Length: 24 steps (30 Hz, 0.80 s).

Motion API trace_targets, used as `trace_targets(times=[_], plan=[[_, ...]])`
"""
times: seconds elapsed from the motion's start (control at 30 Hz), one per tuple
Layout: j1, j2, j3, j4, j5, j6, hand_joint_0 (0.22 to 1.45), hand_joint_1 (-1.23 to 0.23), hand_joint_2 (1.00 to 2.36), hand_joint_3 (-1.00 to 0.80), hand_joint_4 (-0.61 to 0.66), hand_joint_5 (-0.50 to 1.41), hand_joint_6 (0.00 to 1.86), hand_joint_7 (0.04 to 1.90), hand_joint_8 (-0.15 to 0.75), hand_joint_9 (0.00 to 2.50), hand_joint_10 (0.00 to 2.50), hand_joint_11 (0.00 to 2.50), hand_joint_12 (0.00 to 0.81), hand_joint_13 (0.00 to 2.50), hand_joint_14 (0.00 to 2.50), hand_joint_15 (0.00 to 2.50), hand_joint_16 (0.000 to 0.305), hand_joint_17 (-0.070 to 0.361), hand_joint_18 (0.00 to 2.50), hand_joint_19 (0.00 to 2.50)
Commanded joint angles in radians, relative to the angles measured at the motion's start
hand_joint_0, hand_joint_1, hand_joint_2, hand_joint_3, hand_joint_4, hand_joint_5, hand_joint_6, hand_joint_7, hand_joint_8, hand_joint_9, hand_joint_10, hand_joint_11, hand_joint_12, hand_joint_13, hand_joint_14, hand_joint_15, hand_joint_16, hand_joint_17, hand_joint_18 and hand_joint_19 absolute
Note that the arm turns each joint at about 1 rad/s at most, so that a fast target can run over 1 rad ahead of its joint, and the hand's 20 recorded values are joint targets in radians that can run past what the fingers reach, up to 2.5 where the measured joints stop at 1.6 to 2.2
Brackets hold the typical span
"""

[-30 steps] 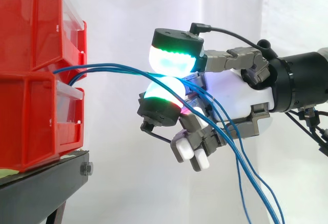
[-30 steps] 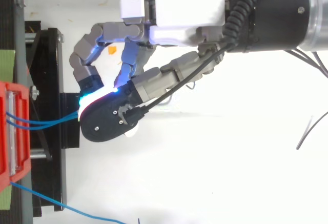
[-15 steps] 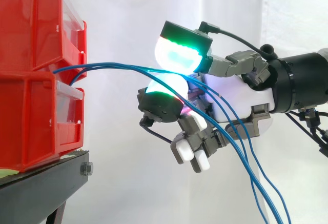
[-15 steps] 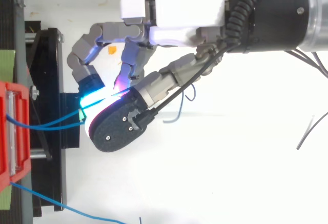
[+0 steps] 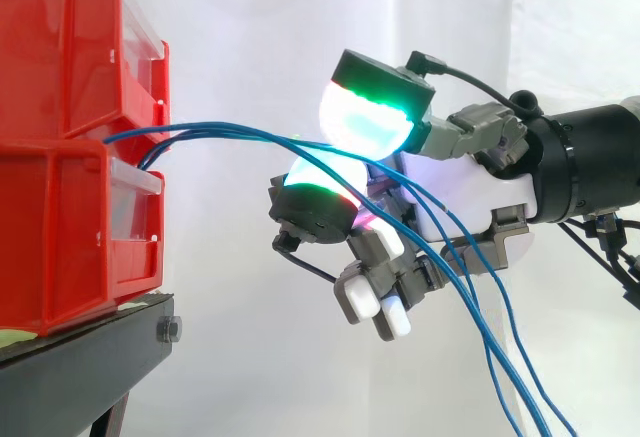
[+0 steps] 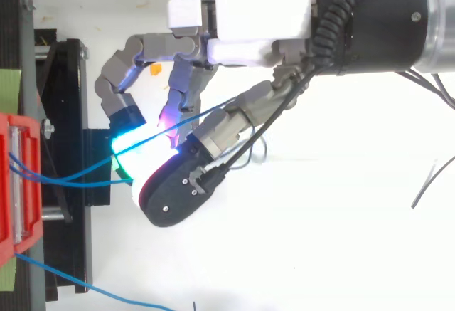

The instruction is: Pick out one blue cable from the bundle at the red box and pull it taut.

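Black stand (image 5: 90, 362), with a hex bolt (image 5: 170, 330) at its front corner. Green tape patch (image 6: 8, 90) on the stand's left edge. White curtain (image 5: 240, 37) behind. On the white surface (image 6: 320, 254): thin dark wire scrap (image 6: 426, 181) near the right edge, tiny orange scrap (image 6: 154, 70) toward the top edge.

The dark robot arm (image 5: 590, 162) is reaching in level from the right, carrying the white-bodied hand (image 5: 460, 189) on its side. Its thick pads (image 5: 365, 122), glowing green and cyan, are pinching thin blue cables (image 5: 230, 135) between them, one pad above the other, with the upper one sitting tilted toward the wrist. The other fingers are curling in toward the palm, their white fingertips (image 5: 362, 299) holding nothing.
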Motion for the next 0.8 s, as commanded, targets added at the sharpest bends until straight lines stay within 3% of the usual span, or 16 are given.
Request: trace_targets(times=[0.0, 0.37, 0.47, 0.5, 0.63, 0.77], plan=[[-0.001, 0.000, 0.000, 0.000, 0.000, 0.000, 0.70, -1.04, 1.00, -0.50, -0.01, -0.14, 0.93, 1.21, 0.244, 1.15, 0.02, 0.52, 0.358, 0.94, 0.02, 0.42, 0.044, 0.099, 0.86, 0.58], [-0.001, 0.000, 0.000, 0.000, 0.000, 0.000, 0.60, -1.06, 1.00, -0.50, 0.02, -0.15, 0.93, 1.18, 0.247, 1.09, 0.02, 0.51, 0.361, 0.91, 0.02, 0.42, 0.044, 0.100, 0.82, 0.59], [-0.001, 0.000, -0.002, 0.000, -0.002, 0.000, 0.51, -0.97, 1.00, -0.50, 0.03, -0.15, 0.93, 1.10, 0.270, 1.11, 0.02, 0.51, 0.374, 0.92, 0.02, 0.41, 0.048, 0.108, 0.85, 0.59], [-0.001, 0.000, -0.002, 0.000, 0.000, 0.000, 0.48, -0.82, 1.00, -0.50, 0.05, -0.14, 0.92, 1.05, 0.283, 1.14, 0.02, 0.49, 0.390, 0.94, 0.02, 0.41, 0.051, 0.115, 0.88, 0.59], [-0.001, 0.000, 0.000, 0.000, 0.000, 0.000, 0.47, -0.58, 1.00, -0.50, 0.06, -0.13, 0.88, 1.02, 0.298, 1.19, 0.02, 0.48, 0.401, 0.96, 0.02, 0.40, 0.054, 0.120, 0.89, 0.61], [-0.001, -0.002, -0.002, 0.000, 0.000, 0.000, 0.49, -0.47, 1.00, -0.50, 0.06, -0.13, 0.87, 1.02, 0.296, 1.20, 0.02, 0.46, 0.389, 0.95, 0.02, 0.41, 0.052, 0.116, 0.87, 0.63]])
